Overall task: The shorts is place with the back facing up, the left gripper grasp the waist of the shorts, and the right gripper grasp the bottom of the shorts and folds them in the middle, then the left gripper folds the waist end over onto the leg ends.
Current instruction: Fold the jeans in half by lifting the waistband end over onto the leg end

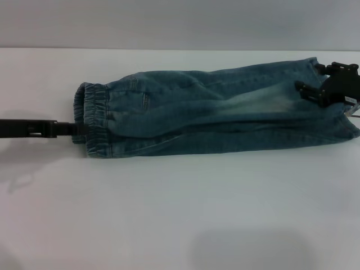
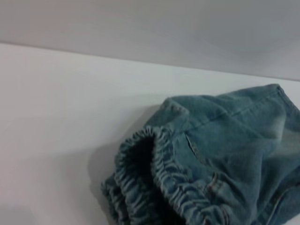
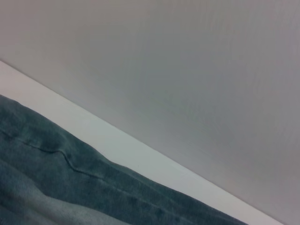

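Observation:
The shorts (image 1: 214,109) lie folded lengthwise across the table, faded blue denim with the waist to the left and the leg ends to the right. The ruffled elastic waist (image 1: 93,118) also fills the left wrist view, where the waist (image 2: 154,187) gapes open. My left gripper (image 1: 80,130) reaches in from the left edge and is open at the waist's outer edge. My right gripper (image 1: 329,84) sits over the leg ends (image 1: 343,121) at the far right, covering part of the hem. In the right wrist view only a stretch of the shorts (image 3: 56,178) shows.
The white table (image 1: 169,214) spreads wide in front of the shorts. A grey wall (image 1: 180,22) rises behind the table's far edge, close to the shorts' upper side.

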